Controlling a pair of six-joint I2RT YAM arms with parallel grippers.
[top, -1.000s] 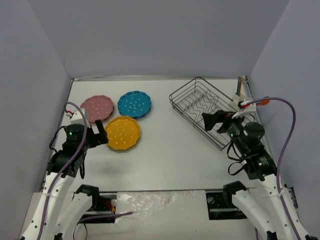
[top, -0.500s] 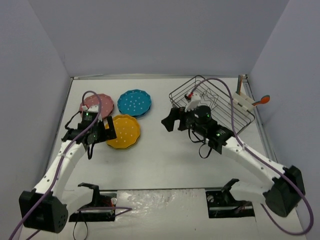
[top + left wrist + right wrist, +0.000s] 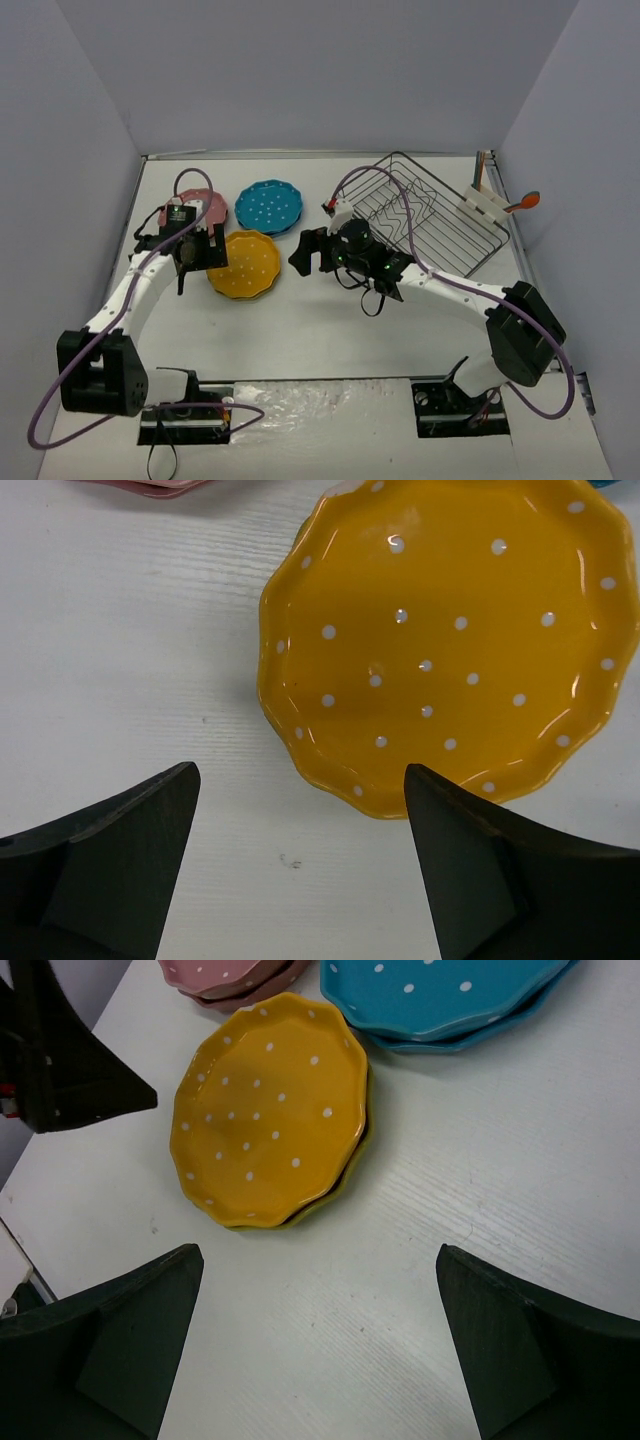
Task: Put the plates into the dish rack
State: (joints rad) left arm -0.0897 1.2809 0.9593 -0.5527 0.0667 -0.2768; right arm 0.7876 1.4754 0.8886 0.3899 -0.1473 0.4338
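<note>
Both arms are aimed at the same orange plate (image 3: 450, 640), and that is the main hazard. The left end effector (image 3: 200, 252) stands with its jaws apart and nothing between them, just beside the plate's left rim. The right end effector (image 3: 300, 250) is spread wide and empty, near the opposite rim. If both close in, the fingers could knock together or push the plate between them. The right wrist view shows the orange plate resting on a yellow-green plate (image 3: 340, 1188), so a low finger may hook 2 rims at once, or shove the pair across the worktop (image 3: 330, 330) into the pink plates (image 3: 225, 975) or the blue plates (image 3: 440, 990) close by. The glazed scalloped rim looks slippery, so a shallow pinch could slide off. The dish rack (image 3: 440, 225) sits well apart on the right, holding 0 plates.
</note>
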